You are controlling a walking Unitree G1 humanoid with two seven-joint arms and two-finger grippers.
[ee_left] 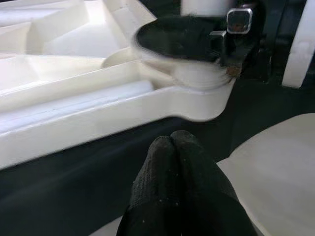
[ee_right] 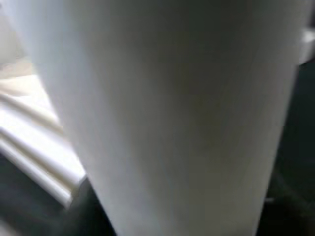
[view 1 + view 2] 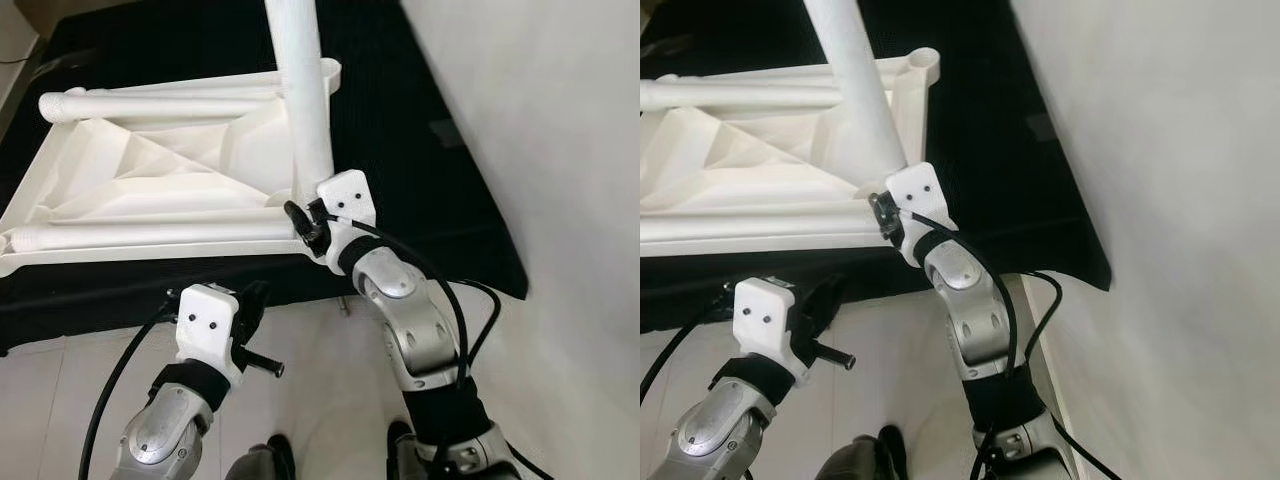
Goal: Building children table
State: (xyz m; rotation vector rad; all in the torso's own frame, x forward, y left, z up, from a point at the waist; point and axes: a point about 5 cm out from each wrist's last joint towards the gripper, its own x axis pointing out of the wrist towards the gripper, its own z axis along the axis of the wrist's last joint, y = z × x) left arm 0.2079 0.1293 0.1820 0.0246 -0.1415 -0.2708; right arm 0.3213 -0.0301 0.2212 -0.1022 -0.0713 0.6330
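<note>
Left eye view shows a white plastic table top (image 3: 150, 190) lying upside down on a black mat (image 3: 420, 170), with its ribs facing up. Two white legs lie flat along its edges, one at the far side (image 3: 150, 103) and one at the near side (image 3: 150, 236). A third leg (image 3: 305, 90) stands up tall at the near right corner of the table top. The right claw (image 3: 303, 222) is at the bottom of this standing leg, right where it meets the corner socket. It looks closed around the leg, and the right wrist view shows the leg very close up, but its fingers are hard to see. The left claw (image 1: 173, 162) hangs low over the pale floor (image 3: 60, 400), just in front of the mat. Its two black fingers (image 1: 162, 172) are pressed together with nothing between them. The step now seems to be screwing the leg into its hole. To do it well, the leg should stay straight up, not leaning, and it should turn in place. The left claw could press on the table top edge so it does not slide. If the leg tips, it may jam or pop out.
</note>
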